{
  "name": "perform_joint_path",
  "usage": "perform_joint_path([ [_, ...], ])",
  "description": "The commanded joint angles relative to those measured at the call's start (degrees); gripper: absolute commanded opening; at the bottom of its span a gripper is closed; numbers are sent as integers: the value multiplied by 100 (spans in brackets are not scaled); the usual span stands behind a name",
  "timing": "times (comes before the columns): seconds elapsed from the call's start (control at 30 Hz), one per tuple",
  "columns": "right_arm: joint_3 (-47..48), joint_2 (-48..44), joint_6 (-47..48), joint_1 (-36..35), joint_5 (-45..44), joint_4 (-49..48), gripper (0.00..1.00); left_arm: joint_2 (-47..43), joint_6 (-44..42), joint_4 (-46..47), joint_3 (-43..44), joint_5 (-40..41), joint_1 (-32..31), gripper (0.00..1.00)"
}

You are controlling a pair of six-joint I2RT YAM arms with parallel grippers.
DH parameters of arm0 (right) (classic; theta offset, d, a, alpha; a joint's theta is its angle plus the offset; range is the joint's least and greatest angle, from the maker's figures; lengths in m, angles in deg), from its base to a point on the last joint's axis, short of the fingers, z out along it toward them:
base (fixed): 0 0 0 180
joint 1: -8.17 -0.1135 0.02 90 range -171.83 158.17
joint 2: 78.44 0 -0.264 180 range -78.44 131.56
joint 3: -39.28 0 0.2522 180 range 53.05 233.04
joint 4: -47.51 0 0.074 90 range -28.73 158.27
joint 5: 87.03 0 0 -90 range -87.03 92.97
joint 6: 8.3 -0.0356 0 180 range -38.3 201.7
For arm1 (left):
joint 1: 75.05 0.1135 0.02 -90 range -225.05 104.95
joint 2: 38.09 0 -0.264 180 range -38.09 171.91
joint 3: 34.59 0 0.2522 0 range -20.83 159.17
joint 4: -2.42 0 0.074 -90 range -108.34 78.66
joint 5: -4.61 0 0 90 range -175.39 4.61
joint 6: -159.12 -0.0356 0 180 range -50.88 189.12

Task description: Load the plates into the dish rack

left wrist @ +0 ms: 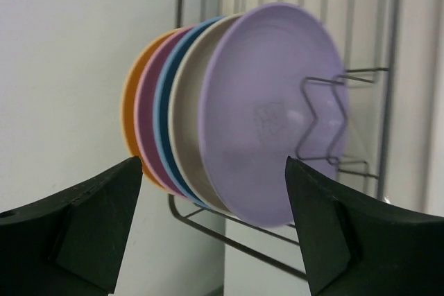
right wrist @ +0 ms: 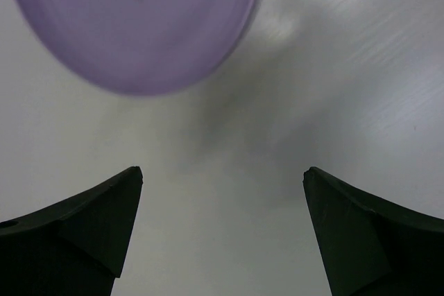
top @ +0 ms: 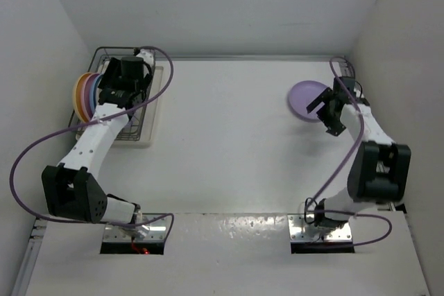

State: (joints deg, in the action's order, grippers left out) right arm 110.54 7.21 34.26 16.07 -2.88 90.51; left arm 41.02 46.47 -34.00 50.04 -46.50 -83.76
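I note both jaws apart: left facing five plates (left wrist: 232,116) in dish rack (top: 156,102), right near lilac plate (right wrist: 132,25) on table (top: 229,143).

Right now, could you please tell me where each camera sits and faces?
Top external: above and behind, looking down at the table; left arm and right arm show.
Left wrist: on the left arm, faces five plates standing in the dish rack; its open fingers show.
Right wrist: on the right arm, faces down at the table and lone lilac plate; its open fingers show.
Shared: top and left wrist, the racked plates; top and right wrist, the lone plate.
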Motion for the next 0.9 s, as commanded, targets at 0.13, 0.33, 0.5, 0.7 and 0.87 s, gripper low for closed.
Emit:
perform_joint_path([
  [0.13, 2528, 2577, 85, 106, -1093, 355, 99, -151, 508, -1609, 507, -1534, 194, 89],
  [0.33, 3118, 3475, -151, 317, -1217, 450, 88, 87, 701, -1979, 638, -1314, 194, 89],
  [0.5, 2734, 3170, -20, 282, -1586, 57, 88, 210, 885, -2094, 937, -1262, 194, 89],
  [0.7, 2767, 3185, 86, 457, -1499, -93, 89, 324, 886, -2147, 1052, -1086, 194, 89],
  [0.87, 3258, 3940, -81, 774, -1086, 231, 84, 377, 886, -2199, 1104, -971, 247, 89],
])
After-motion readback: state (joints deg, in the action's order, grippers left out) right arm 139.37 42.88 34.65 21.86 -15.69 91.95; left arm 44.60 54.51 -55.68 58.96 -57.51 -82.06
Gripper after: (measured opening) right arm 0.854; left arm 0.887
